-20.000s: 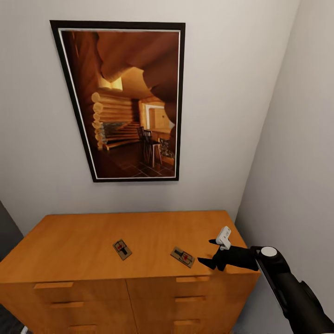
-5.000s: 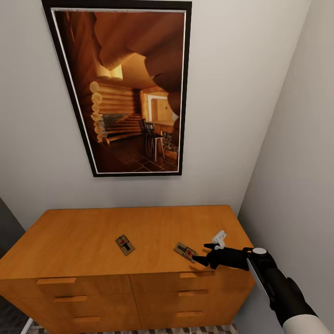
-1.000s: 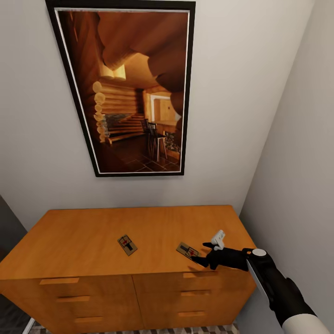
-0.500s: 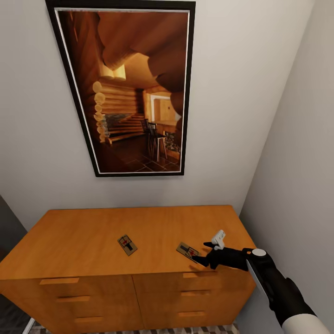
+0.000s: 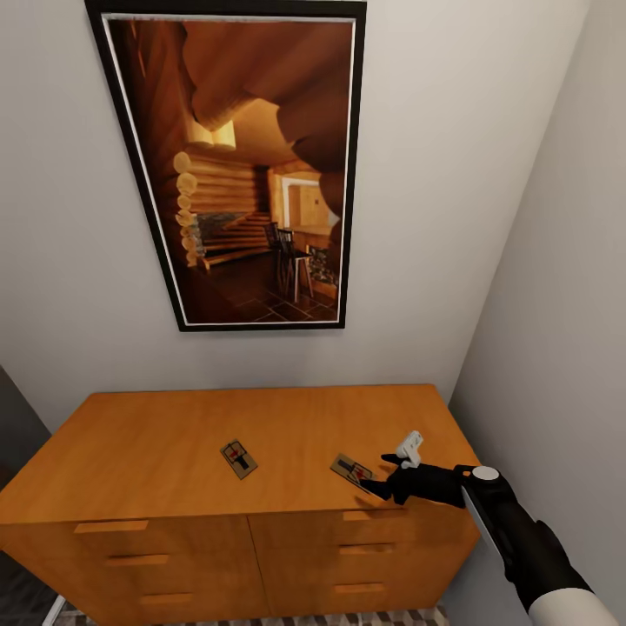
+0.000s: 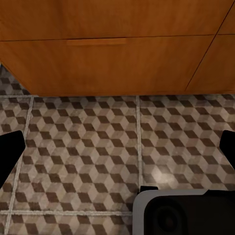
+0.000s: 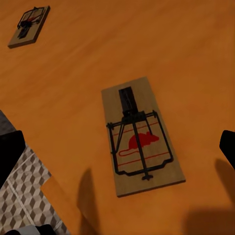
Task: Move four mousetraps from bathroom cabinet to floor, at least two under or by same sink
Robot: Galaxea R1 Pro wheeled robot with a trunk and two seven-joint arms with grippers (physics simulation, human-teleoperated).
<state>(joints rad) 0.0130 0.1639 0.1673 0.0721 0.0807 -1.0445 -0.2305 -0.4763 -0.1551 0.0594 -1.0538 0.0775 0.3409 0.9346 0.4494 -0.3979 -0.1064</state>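
The right arm reaches forward from the lower right of the head view, black forearm level, its claw (image 5: 376, 476) spread wide with fingers apart. The left claw (image 6: 117, 147) also stands open, pointing downward.

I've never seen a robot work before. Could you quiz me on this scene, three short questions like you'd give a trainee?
1. How many mousetraps lie on the cabinet top?
2. True or false: the right end effector is open beside the nearer trap.
3. What hangs on the wall above the cabinet: A) a mirror, B) a framed picture, C) a shelf?

Key:
1. Two: the nearer trap and another further left.
2. True; its fingers are spread and the trap lies flat, not gripped.
3. B.
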